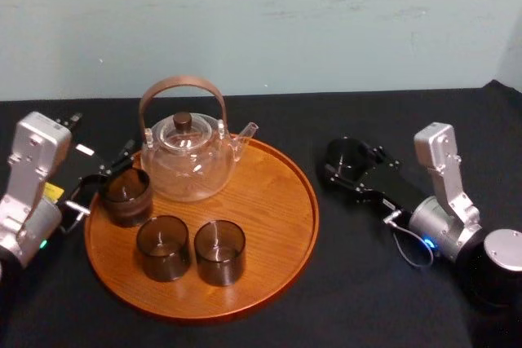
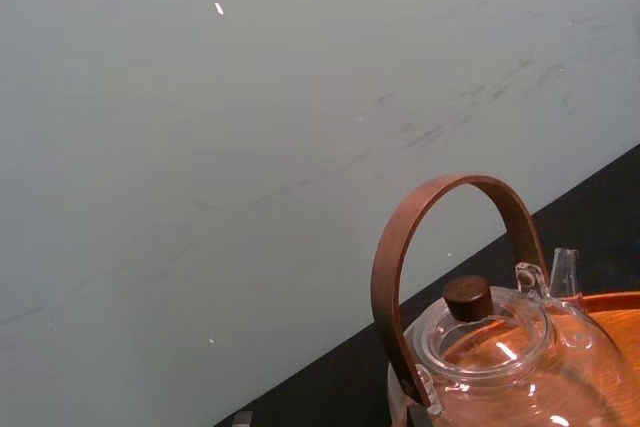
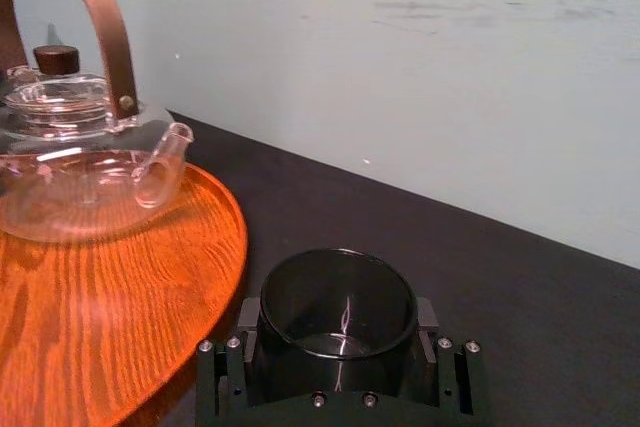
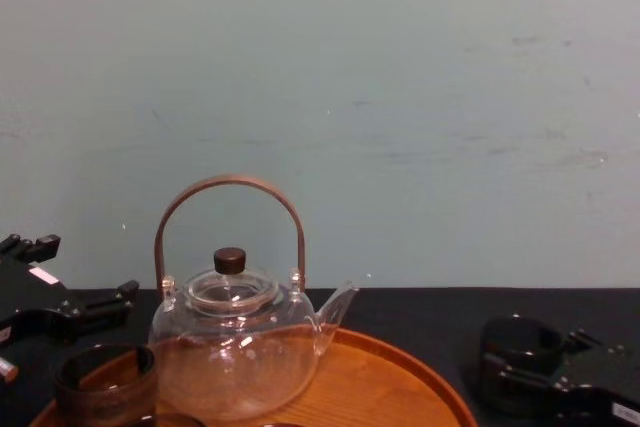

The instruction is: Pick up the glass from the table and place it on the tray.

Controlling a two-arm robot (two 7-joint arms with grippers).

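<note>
Glass [image 3: 337,309] in right end effector [image 1: 343,164] sits beside tray [image 1: 315,201].

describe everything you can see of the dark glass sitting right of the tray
The dark glass is a short, straight-walled tumbler of smoky, see-through glass with a glossy rim. It is open at the top and looks empty. It is upright, on or just above the black table, just right of the tray and clear of its rim. The right gripper is closed on it, with one black finger against each side of its wall.
</note>
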